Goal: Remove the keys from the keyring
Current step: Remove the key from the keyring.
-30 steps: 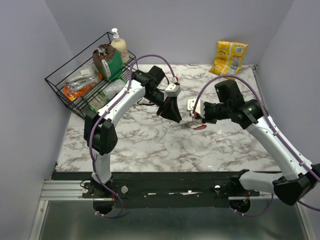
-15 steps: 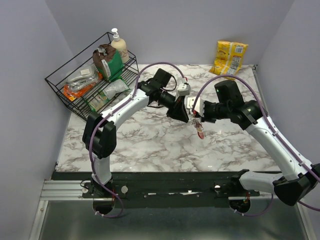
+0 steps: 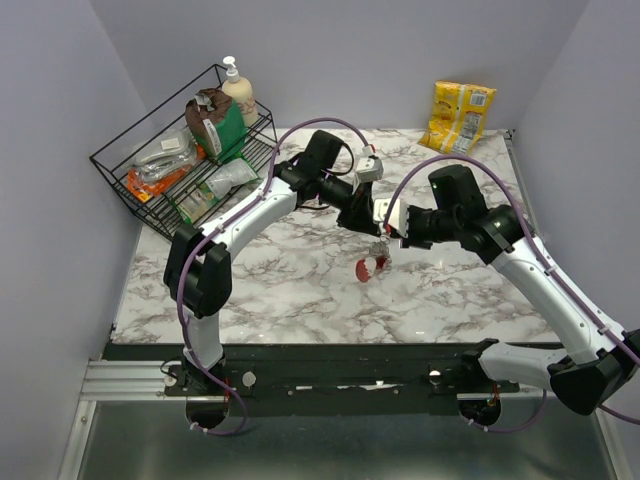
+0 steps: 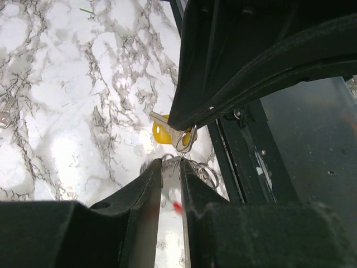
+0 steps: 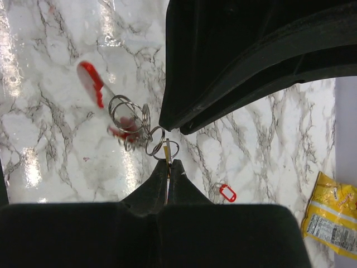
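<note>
1. Top external: marble table [image 3: 300,290]. A wire basket [image 3: 150,165] of packets with a pump bottle [image 3: 238,90] sits at upper left and a yellow packet [image 3: 458,115] at upper right, both well apart from the work.
2. Same view: left gripper [image 3: 372,230] and right gripper [image 3: 392,234] meet tip to tip at frame centre, and their bodies crowd the join. The keyring [image 3: 376,258] hangs from the tips, its long axis slanting to lower left, with the red strap [image 3: 364,271] at the low end.
3. Left wrist: left gripper [image 4: 171,164] has its fingers slightly apart with the rings right at the tips. Whether they nip a ring cannot be told. The black body of the right gripper fills the upper right and covers part of the bunch. Of the keys, one yellow-headed key [image 4: 162,133] shows just beyond the tips, a silvery blade slanting across it from upper left to lower right.
4. Right wrist: right gripper [image 5: 167,162] has its fingers pressed together, clamped on a key, seen edge-on, with a small ring through its head [image 5: 131,114]. The rings chain off to upper left, and the red strap [image 5: 92,84] lies beyond them, pointing the same way. The left gripper's body fills the upper right. A red tag [image 5: 227,192] lies on the marble at lower right.
</note>
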Motion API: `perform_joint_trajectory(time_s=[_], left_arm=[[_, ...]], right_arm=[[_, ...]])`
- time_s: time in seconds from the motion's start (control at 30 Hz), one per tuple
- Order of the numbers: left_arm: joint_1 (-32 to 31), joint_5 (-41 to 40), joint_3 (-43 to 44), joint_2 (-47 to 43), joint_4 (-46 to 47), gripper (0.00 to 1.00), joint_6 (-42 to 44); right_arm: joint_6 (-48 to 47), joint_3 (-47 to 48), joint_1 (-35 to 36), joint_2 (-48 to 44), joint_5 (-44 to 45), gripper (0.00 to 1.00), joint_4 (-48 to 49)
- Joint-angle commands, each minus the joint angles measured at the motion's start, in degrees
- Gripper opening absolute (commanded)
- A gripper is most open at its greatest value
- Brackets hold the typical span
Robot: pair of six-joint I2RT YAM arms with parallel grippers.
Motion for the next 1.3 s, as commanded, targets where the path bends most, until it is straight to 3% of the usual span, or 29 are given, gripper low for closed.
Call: perform_joint_trajectory(time_s=[0.0,0.9,1.27], left_arm=[[-0.79,2.88,1.00,-1.16,0.93,0.29,-0.97],[-1.94,3.15,0.38,0.60,-0.04,0.29,0.26],[-2.20,0.61,-1.20,0.34,6.55,0.29,-6.68]], right_arm=[[0.47,-0.20,0.31,-1.58,1.23,0.01,2.10],[2.32,0.06,0.31,-1.94,4.39,0.01,4.82],[3.55,-0.02,0.31,-1.85,5.54,0.01,6.49]])
